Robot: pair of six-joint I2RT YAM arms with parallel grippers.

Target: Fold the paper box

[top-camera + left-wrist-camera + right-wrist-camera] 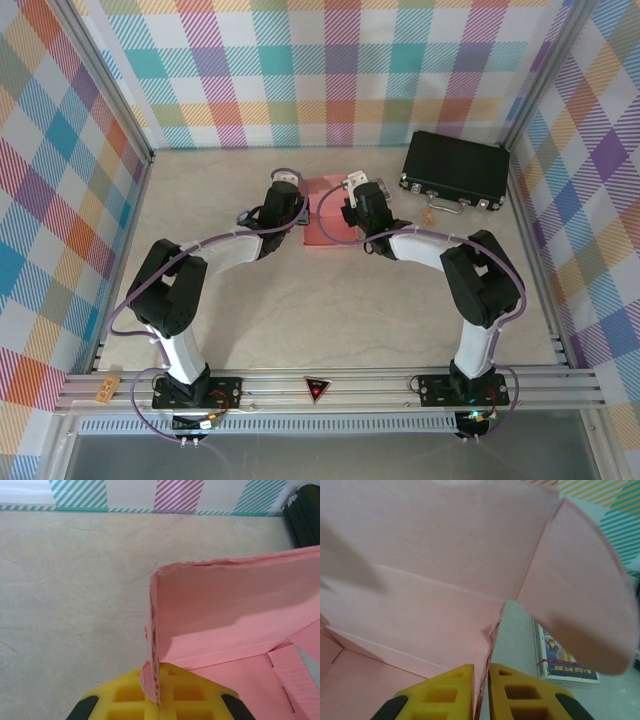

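Observation:
The salmon-pink paper box (325, 212) lies in the middle of the table between both arms, its walls partly raised. My left gripper (290, 188) holds its left side: in the left wrist view the yellow fingers (130, 697) pinch the upright left wall (154, 645), with the long back wall (235, 600) standing behind. My right gripper (362, 190) is at the right side: its yellow fingers (517, 692) are partly open around the thin edge of the right wall (490, 645), and a rounded flap (580, 590) sticks out to the right.
A black hard case (455, 170) stands at the back right, also glimpsed at the left wrist view's corner (305, 515). A small printed card (430, 214) lies between the case and the box, near my right fingers (565, 657). Checked walls enclose the table.

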